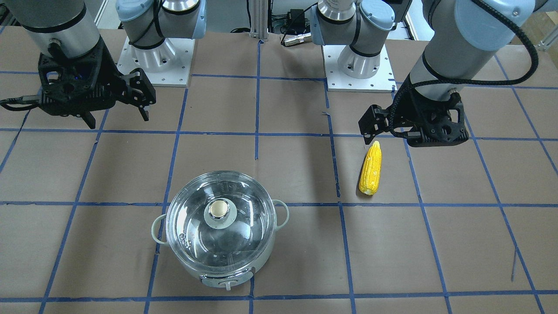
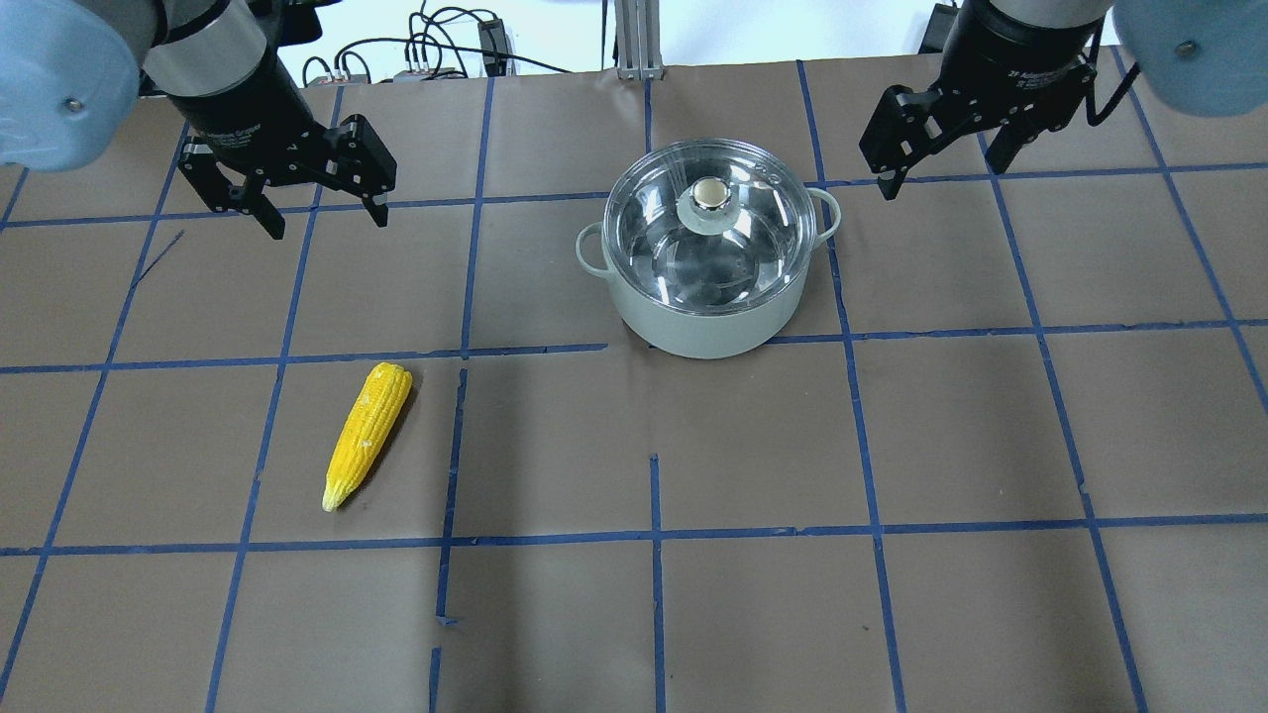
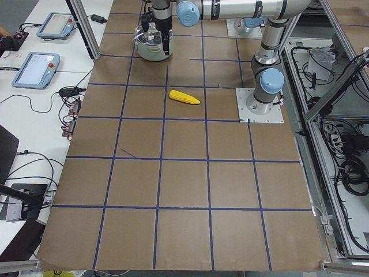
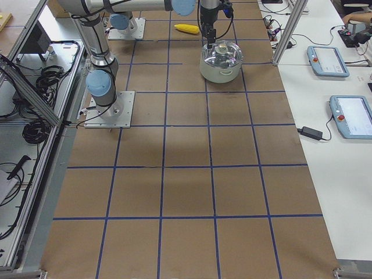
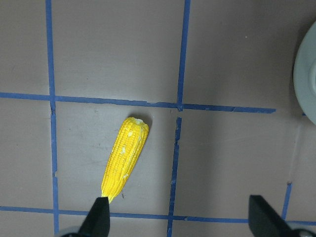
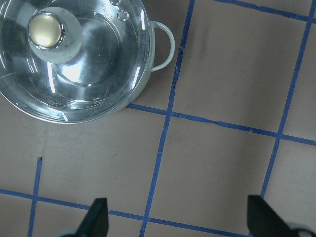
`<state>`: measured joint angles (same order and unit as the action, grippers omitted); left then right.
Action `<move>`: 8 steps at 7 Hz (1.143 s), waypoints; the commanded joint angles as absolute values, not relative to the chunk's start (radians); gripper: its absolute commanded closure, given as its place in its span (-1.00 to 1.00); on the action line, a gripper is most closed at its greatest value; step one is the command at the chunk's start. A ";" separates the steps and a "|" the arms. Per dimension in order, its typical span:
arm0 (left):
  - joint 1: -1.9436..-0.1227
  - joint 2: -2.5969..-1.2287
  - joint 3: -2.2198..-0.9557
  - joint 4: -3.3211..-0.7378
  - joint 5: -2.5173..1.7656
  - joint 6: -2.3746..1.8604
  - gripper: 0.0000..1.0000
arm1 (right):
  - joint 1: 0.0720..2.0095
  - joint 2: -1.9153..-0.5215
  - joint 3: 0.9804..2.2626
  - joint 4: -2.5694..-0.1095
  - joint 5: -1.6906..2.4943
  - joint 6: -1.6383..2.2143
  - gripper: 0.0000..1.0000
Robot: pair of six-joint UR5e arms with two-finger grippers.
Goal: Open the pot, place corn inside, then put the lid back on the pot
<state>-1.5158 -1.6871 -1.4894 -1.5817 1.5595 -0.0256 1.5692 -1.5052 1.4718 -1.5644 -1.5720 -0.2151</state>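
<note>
The left jaws hang wide open, empty, far left. One corn cob [image 2: 368,434] lies near-left on the counter [image 2: 892,446]. One pale-green pot [image 2: 693,332], its one glass lid [image 2: 708,233] on, stands far centre. The right jaws gape empty, far right.

left gripper [image 2: 327,223] hovers far left, fingers wide apart | right gripper [image 2: 941,178] hovers far right, fingers wide apart

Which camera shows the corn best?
The left wrist view: the corn lies close up, kernels plain. Overhead and front-facing views show it whole but smaller; side views show it tiny; the right wrist view misses it.
</note>
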 commanded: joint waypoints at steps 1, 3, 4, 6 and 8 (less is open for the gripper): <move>-1.516 -1.690 -1.486 -1.583 1.559 -0.028 -1.00 | 1.569 -1.505 1.471 -1.566 -1.568 -0.210 -0.99; -1.516 -1.694 -1.488 -1.582 1.559 -0.031 -1.00 | 1.569 -1.508 1.473 -1.571 -1.572 -0.206 -0.99; -1.516 -1.690 -1.500 -1.582 1.559 -0.031 -1.00 | 1.569 -1.506 1.474 -1.577 -1.571 -0.198 -0.99; -1.516 -1.687 -1.503 -1.582 1.559 -0.029 -1.00 | 1.569 -1.508 1.467 -1.577 -1.586 -0.147 -0.99; -1.516 -1.686 -1.505 -1.582 1.559 -0.031 -1.00 | 1.569 -1.508 1.470 -1.575 -1.582 -0.144 -0.99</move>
<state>-1.5156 -1.6864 -1.5033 -1.5816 1.5592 -0.0303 1.5692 -1.5079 1.4683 -1.5754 -1.5823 -0.1486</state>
